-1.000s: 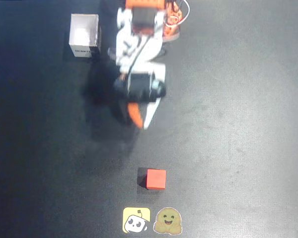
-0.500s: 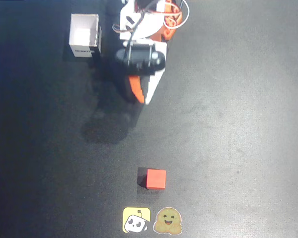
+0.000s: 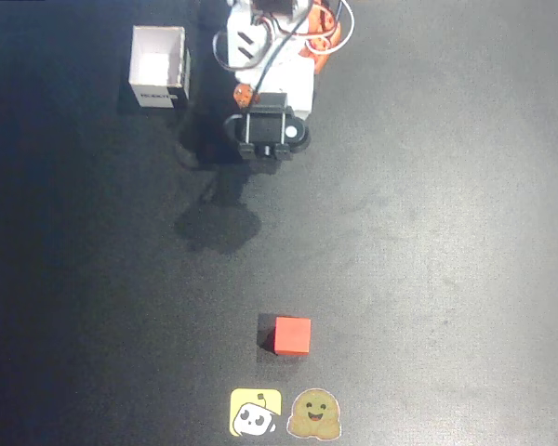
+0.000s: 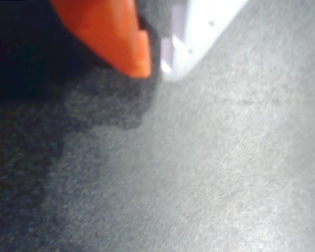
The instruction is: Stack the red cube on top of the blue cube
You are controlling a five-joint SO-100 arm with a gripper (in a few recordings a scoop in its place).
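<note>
The red cube [image 3: 292, 335] sits alone on the black mat at the lower middle of the overhead view, with a dark strip along its left side. The blue cube is hidden or out of view. The arm is folded back at the top of that view, and its black wrist [image 3: 268, 136] covers the fingers from above. In the wrist view my gripper [image 4: 156, 64] hangs over bare mat. Its orange finger [image 4: 121, 37] and white finger [image 4: 199, 26] are closed together with nothing between them. The gripper is far from the red cube.
A white open box [image 3: 158, 65] stands at the upper left, beside the arm's base [image 3: 279, 28]. Two stickers, one yellow [image 3: 256, 412] and one brownish [image 3: 314, 414], lie at the bottom edge just below the red cube. The arm's shadow [image 3: 219, 223] falls on the mat.
The arm has drawn back toward its base at the top. Its fingers, which pointed down the mat before, are now tucked under the wrist. The red cube has stayed put.
</note>
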